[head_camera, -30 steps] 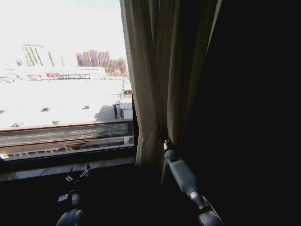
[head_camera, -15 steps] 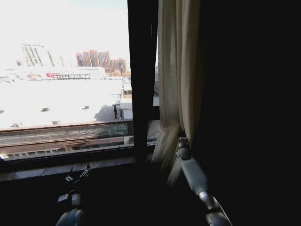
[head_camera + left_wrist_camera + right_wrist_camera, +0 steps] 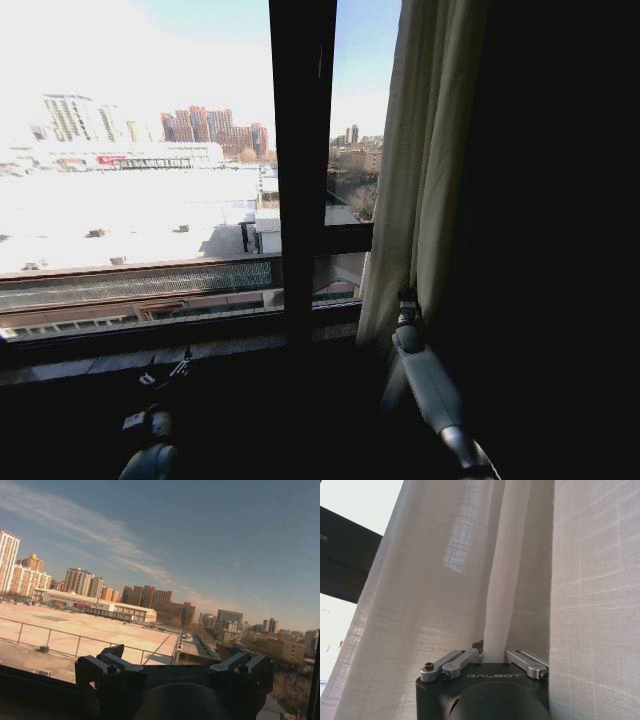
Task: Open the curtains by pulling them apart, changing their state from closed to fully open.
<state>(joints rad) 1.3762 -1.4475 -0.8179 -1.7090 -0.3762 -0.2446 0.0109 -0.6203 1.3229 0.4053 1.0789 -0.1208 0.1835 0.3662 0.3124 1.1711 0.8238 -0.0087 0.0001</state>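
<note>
Left gripper [image 3: 165, 378] low at 7 o'clock by the dark window sill [image 3: 140, 350], parked, fingers spread with nothing between | right gripper [image 3: 406, 298] at 5 o'clock, clamped on a fold of the sheer white pleated curtains [image 3: 415, 170] | curtains bunched at 1 o'clock, right of the dark vertical window frame bar [image 3: 300, 160]

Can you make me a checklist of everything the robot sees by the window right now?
Surface: dark window sill under the glass.
Job's things: curtain, sheer white, bunched to the right of the window frame bar.
Clutter: nothing seen.
Grippers: right gripper shut on a curtain fold; left gripper low by the sill, fingers open, touching nothing.
Cables: nothing seen.
Surroundings: sunny rooftops and city buildings outside.
</note>
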